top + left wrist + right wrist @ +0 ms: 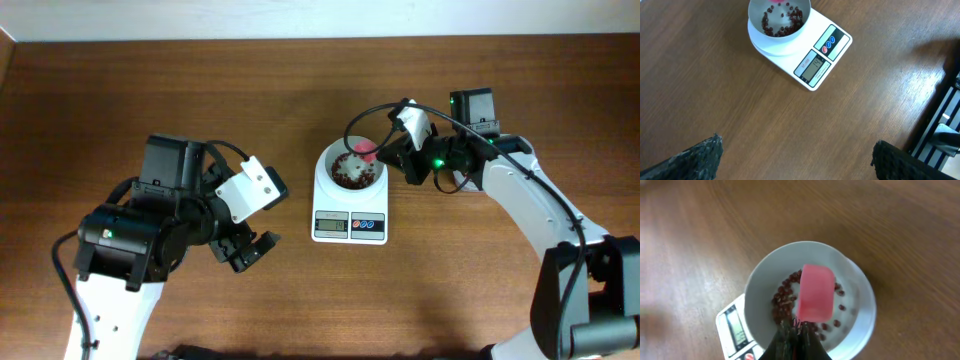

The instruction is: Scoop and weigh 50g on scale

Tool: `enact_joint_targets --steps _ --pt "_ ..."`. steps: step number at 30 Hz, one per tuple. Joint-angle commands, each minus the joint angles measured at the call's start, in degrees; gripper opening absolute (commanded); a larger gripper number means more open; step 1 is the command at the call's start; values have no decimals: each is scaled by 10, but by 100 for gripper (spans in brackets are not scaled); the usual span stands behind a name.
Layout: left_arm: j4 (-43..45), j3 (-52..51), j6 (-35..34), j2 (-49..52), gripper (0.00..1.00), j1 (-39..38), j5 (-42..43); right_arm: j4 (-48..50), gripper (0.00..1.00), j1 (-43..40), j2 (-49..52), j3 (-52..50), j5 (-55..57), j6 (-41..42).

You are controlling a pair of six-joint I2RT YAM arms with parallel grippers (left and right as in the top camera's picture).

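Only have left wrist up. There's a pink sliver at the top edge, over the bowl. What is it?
Observer: A pink scoop, held over the bowl of the scale, above the red beans.
Operator: Who has it?
Observer: The right pincer, shut on the scoop's near end, reaching in from the scale's right side.
Operator: My left pincer, how close to the scale?
Observer: Overhead shows the left pincer open and empty, apart from the scale, off to its left.
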Motion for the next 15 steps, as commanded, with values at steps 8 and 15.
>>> enact_joint_targets --steps 8,15 --pt "0 -4 11 -2 99 3 10 2 4 69 -48 5 208 -17" --pt "0 -4 11 -2 99 3 10 -5 4 94 -94 9 264 -17"
